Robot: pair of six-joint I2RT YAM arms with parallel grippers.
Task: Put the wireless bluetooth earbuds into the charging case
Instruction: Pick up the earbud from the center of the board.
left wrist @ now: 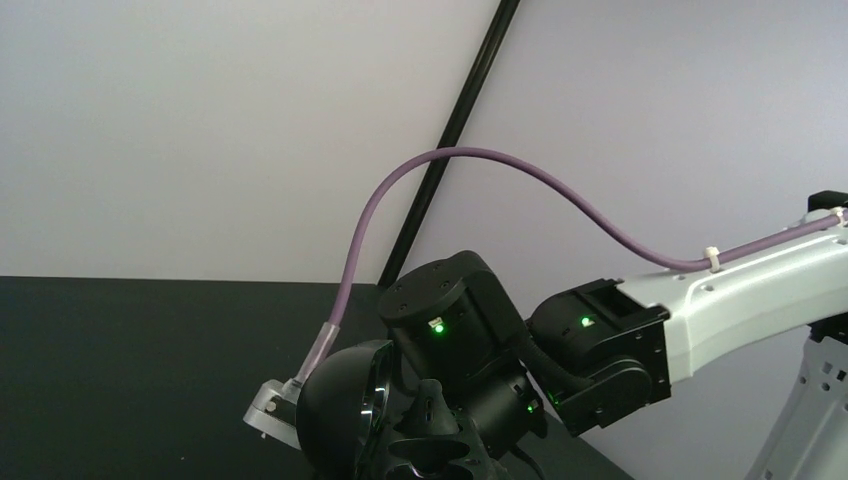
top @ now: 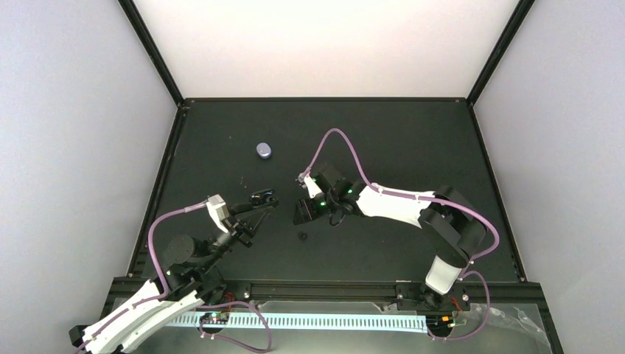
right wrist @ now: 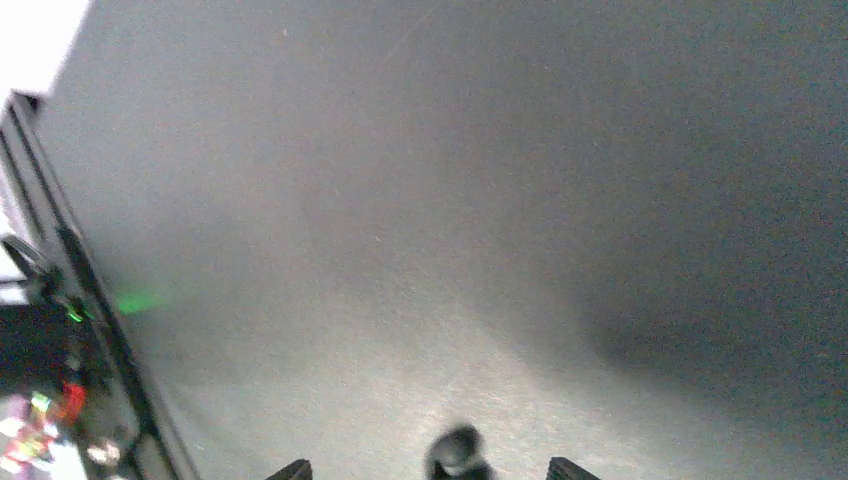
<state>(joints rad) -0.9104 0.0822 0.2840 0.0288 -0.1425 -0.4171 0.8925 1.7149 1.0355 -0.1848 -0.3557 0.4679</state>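
Note:
A small lavender object lies on the black mat, far from both grippers. My left gripper (top: 267,201) is raised and shut on the black oval charging case (top: 259,198). In the left wrist view this case (left wrist: 340,410) stands open, its domed lid up; my own fingers are hidden there. One small black earbud (top: 302,236) lies on the mat just in front of my right gripper (top: 303,214). In the right wrist view that earbud (right wrist: 455,450) sits between the open fingertips (right wrist: 565,468), touching neither. A second earbud cannot be made out.
The right arm's wrist (left wrist: 460,330) and its purple cable (left wrist: 520,170) hang close in front of the left gripper. A black frame rail (right wrist: 90,300) runs along the mat's edge. White walls enclose the mat (top: 398,140).

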